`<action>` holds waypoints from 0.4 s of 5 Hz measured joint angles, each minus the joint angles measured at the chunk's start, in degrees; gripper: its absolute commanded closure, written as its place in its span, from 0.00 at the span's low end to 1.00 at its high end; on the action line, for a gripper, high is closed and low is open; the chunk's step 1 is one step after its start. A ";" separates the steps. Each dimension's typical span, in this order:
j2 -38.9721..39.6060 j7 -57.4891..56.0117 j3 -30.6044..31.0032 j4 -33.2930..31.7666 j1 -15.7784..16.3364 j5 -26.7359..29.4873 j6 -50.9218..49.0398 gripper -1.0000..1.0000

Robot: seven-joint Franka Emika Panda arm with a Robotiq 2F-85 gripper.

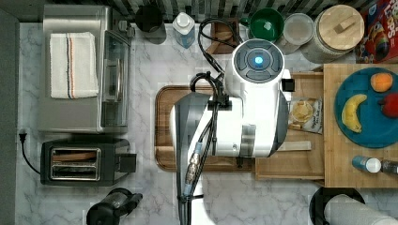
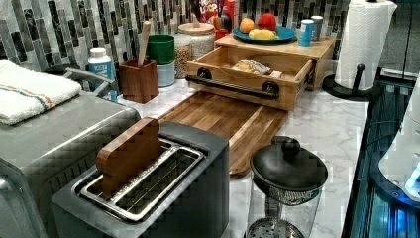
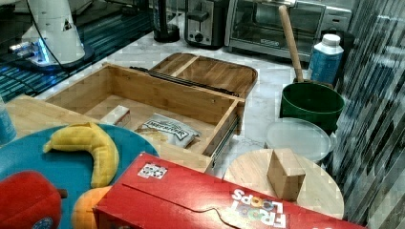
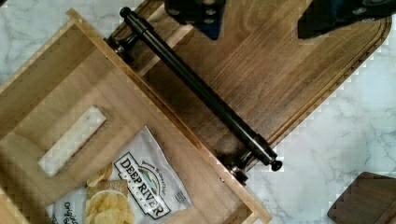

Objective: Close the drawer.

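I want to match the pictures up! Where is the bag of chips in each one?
Top view: the white chip bag lies in the open light-wood drawer, right of centre.
Left view: upper middle, inside the drawer.
Right view: centre, on the drawer bottom.
Wrist view: in the drawer.
Shared landmark: the drawer's black bar handle.

Your arm [image 1: 248, 108] reaches out over the bench in the top view, its white upper link lying across the middle and the grey link below bending toward the top view's left. In the wrist view your gripper [image 4: 261, 21] points straight down, its two dark fingers [image 4: 198, 14] spread wide apart, holding nothing.
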 measured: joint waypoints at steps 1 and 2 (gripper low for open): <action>0.21 0.00 0.00 -0.17 -0.03 -0.08 0.11 1.00; 0.44 0.00 -0.02 -0.73 -0.02 -0.79 0.11 1.00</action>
